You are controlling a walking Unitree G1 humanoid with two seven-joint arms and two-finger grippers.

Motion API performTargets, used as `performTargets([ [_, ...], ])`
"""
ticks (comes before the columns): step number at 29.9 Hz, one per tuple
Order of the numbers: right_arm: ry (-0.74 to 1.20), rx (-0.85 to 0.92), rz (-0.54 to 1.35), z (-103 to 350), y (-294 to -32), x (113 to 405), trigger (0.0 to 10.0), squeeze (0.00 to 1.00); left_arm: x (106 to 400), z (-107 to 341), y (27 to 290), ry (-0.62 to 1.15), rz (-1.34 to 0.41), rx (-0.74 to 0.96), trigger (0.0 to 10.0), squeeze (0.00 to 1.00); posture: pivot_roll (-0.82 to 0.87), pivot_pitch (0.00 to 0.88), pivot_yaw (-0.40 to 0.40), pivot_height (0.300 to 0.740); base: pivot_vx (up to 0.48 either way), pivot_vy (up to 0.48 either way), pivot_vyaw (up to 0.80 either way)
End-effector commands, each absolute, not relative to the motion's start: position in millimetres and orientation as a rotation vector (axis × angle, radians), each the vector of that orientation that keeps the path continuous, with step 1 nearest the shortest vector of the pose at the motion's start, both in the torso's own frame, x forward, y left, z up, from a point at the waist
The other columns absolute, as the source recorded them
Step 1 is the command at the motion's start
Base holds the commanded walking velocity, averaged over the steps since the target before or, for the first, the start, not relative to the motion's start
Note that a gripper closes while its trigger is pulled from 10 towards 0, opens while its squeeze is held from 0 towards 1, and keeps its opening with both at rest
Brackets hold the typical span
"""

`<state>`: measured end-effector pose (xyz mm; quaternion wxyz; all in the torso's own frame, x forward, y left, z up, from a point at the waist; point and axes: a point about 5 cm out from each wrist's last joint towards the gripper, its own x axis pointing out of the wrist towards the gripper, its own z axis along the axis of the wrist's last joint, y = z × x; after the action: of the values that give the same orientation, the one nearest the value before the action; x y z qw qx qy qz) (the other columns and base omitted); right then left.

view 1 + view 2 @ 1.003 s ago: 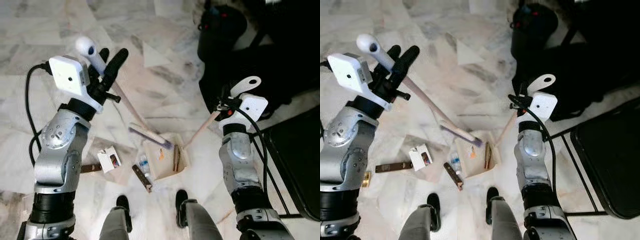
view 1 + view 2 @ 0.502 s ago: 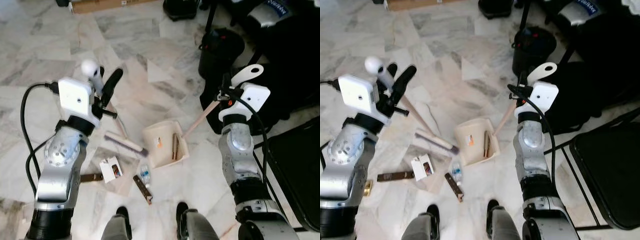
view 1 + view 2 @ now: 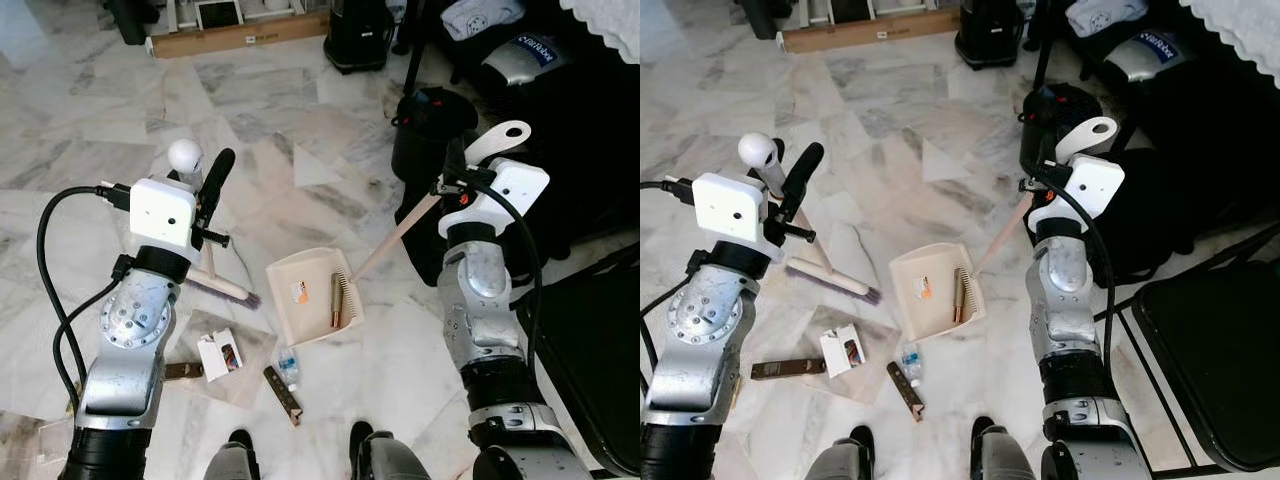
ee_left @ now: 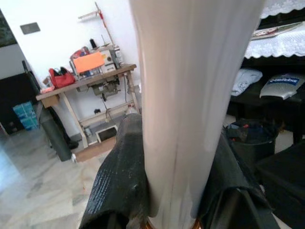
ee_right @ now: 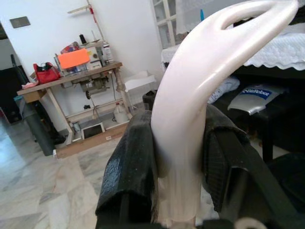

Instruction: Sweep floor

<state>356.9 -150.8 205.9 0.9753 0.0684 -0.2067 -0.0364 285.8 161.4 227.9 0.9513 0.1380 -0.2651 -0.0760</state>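
Observation:
My left gripper (image 3: 205, 168) is shut on the white broom handle (image 4: 190, 105), just below its round knob (image 3: 184, 155). The handle stands nearly upright, and the purple-bristled broom head (image 3: 222, 290) rests on the marble floor left of the dustpan, apart from it. My right gripper (image 3: 456, 186) is shut on the cream dustpan handle (image 5: 190, 133), below its looped end (image 3: 500, 140). The cream dustpan (image 3: 300, 320) lies on the floor between my arms with a brown stick (image 3: 337, 300) in it. A small bottle (image 3: 288, 365), a white box (image 3: 217, 352) and a brown strip (image 3: 282, 392) lie loose nearer my feet.
A black bin (image 3: 430, 118) stands beyond my right arm, with dark bags and furniture behind it. A black chair seat (image 3: 600, 340) is at the right. A long cardboard box (image 3: 240, 32) lies at the far wall. My feet (image 3: 362, 440) are at the bottom edge.
The camera has tilted up and shows more of the room. The broom head has drawn left, away from the dustpan's mouth, and its handle stands more upright. The dustpan now sits farther from the bottle.

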Motion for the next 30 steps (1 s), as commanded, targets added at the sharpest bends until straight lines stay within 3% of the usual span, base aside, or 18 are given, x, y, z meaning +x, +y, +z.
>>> performTargets([
  [1,-0.472,0.141,-0.063,218.1,-149.7,352.7,10.0,0.0,281.2,229.6,159.9,-0.572,-0.142,0.287,10.0,0.0,-0.01,0.181,-0.01,0.74,0.0,0.0,0.0],
  [18,-0.448,0.144,-0.03,214.6,-145.8,346.9,10.0,0.0,282.2,222.4,159.0,-0.561,-0.073,0.263,10.0,0.0,-0.08,0.163,-0.015,0.74,0.0,0.0,0.79],
  [30,-0.465,0.155,-0.038,213.4,-137.5,339.7,10.0,0.0,287.6,210.1,172.3,-0.496,-0.081,0.253,10.0,0.0,-0.2,0.134,0.084,0.74,0.0,0.0,0.79],
])
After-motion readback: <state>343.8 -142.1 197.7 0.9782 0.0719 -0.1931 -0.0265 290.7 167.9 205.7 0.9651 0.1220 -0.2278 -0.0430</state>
